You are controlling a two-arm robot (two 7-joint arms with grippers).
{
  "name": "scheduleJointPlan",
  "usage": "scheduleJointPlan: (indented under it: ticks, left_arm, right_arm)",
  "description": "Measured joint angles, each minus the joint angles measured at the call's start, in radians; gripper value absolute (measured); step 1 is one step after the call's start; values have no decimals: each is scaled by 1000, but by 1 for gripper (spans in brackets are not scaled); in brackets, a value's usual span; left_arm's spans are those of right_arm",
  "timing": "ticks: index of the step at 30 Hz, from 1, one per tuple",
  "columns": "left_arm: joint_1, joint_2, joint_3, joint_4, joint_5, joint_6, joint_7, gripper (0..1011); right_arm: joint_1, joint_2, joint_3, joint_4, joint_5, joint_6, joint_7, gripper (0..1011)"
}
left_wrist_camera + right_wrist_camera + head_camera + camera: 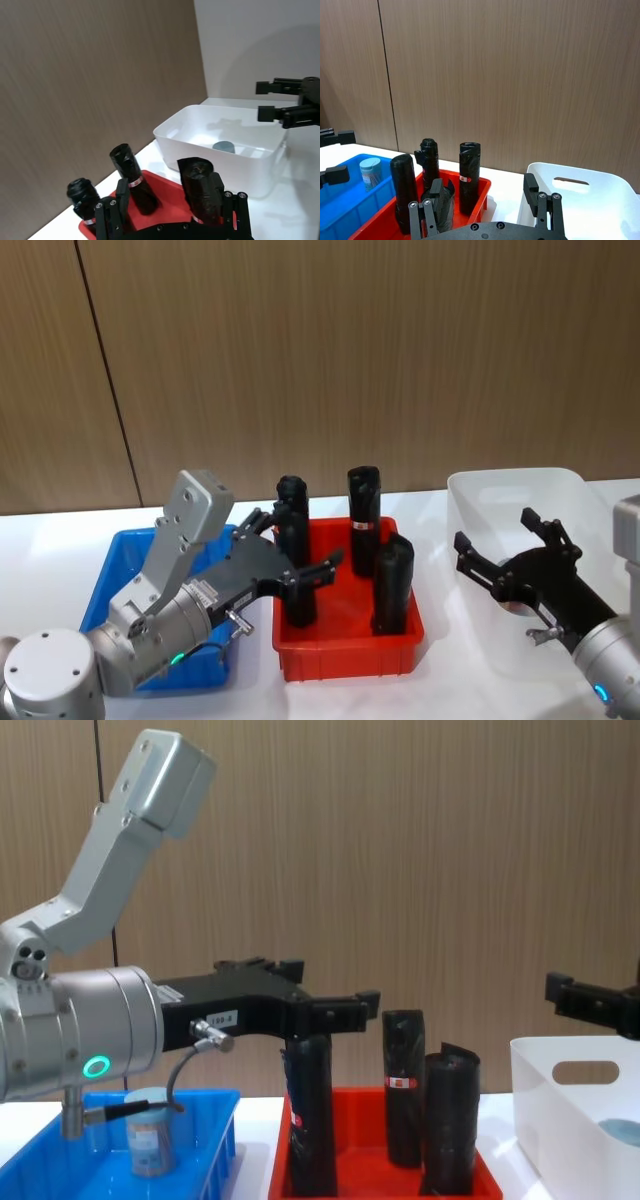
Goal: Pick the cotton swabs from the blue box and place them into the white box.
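Observation:
One cotton swabs jar (150,1137) with a pale lid stands in the blue box (113,562), seen also as the jar (370,172) in the right wrist view. Another jar (223,146) sits on the floor of the white box (200,137). My left gripper (300,540) hovers open and empty above the seam between the blue box and the red tray, higher than the jar. My right gripper (495,530) hangs open and empty over the white box (510,480).
A red tray (350,652) between the two boxes holds several tall black wrapped rolls (364,515), close to the left gripper's fingers (362,1004). A wooden wall panel runs behind the white table.

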Motion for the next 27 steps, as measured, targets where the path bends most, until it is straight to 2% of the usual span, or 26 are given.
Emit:
scheduleJointPlan:
  ticks: [27]
  left_arm:
    - [84, -4, 35, -102, 92, -41, 356, 1004]
  right_arm:
    - [-2, 0, -1, -3, 0, 0, -1, 1002]
